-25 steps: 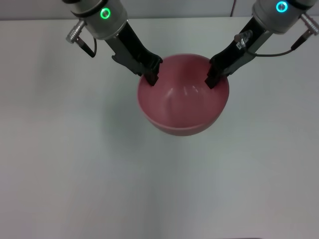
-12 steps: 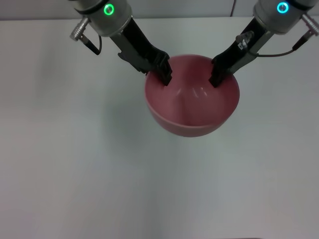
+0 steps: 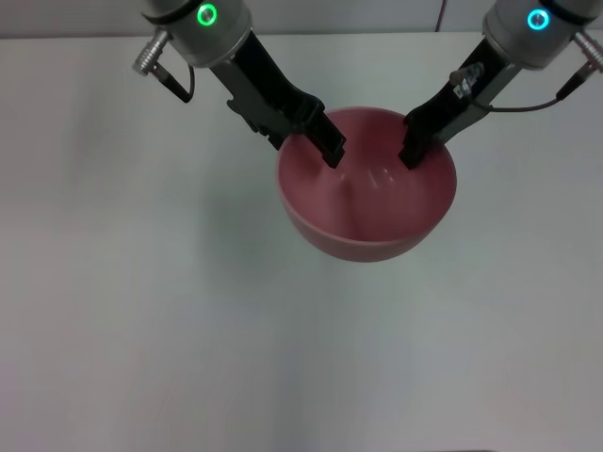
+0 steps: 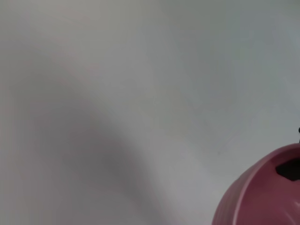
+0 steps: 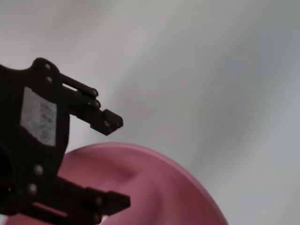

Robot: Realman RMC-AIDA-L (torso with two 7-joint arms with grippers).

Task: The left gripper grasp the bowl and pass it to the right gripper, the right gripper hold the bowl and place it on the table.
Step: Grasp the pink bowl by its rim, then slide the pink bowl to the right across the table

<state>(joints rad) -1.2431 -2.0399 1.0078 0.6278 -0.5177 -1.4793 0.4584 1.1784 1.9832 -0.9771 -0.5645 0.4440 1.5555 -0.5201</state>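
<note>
The glossy pink bowl (image 3: 369,215) hangs above the white table (image 3: 141,311), its rim level. My right gripper (image 3: 411,153), on the cyan-lit arm, is shut on the bowl's right rim, one finger inside the wall. My left gripper (image 3: 311,147), on the green-lit arm, is at the left rim and open. In the right wrist view the left gripper (image 5: 110,161) shows a wide gap between its fingers, one pad (image 5: 107,123) outside the bowl (image 5: 159,187) and the other inside, neither pressing the wall. The left wrist view shows only part of the bowl (image 4: 262,197).
Plain white table surface lies all around and below the bowl, with the bowl's soft shadow (image 3: 236,235) to its left. The table's far edge (image 3: 330,34) runs along the top of the head view. Only the edge of another pinkish object shows at the bottom of the head view.
The bowl has shifted a little to the right with the right gripper. The left gripper's fingers have spread apart, its inner finger now farther inside the bowl.
</note>
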